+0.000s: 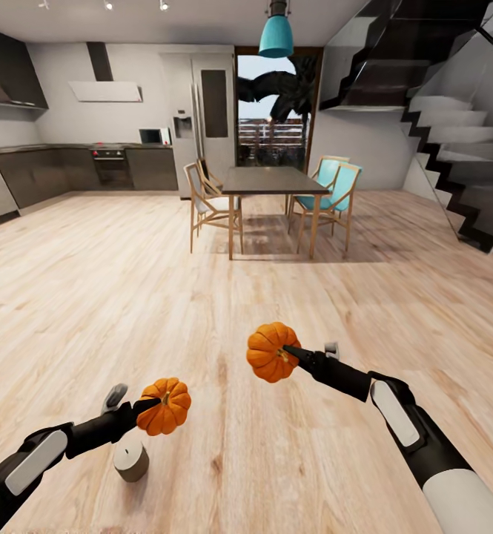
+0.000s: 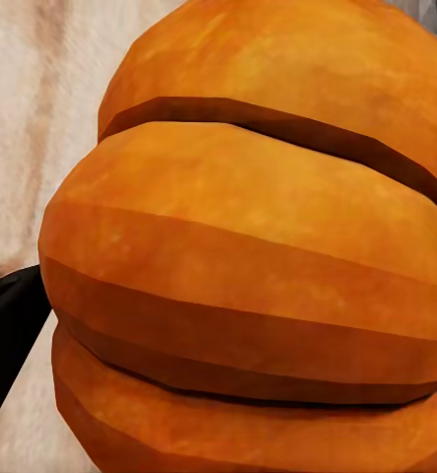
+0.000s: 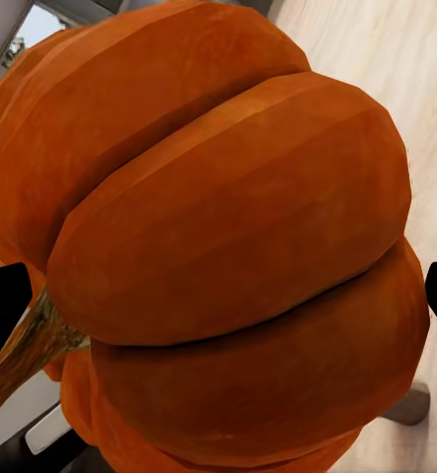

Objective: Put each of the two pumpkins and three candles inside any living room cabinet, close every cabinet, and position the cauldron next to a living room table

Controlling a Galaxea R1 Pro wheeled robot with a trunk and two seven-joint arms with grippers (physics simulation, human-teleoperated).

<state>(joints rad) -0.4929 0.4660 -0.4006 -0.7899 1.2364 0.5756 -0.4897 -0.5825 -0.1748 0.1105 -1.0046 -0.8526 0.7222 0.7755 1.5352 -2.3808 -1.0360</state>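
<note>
— How many pumpkins do you count?
— Two: one pumpkin [image 1: 164, 406] held in the left hand [image 1: 148, 404], a second pumpkin [image 1: 271, 351] in the right hand [image 1: 294, 351]. So two hands, each closed around one.
— Candles?
— One candle [image 1: 131, 460], standing on the wooden floor [image 1: 224, 297] just under the left arm.
— And the furniture farther off?
— One dining surface [image 1: 274, 180] with four chairs that I can make out: two wooden chairs [image 1: 207, 196] on one side, two teal chairs [image 1: 333, 190] on the other.
— Anything overhead?
— One teal hanging lamp [image 1: 276, 33]. There is one staircase [image 1: 454, 148], too.
</note>
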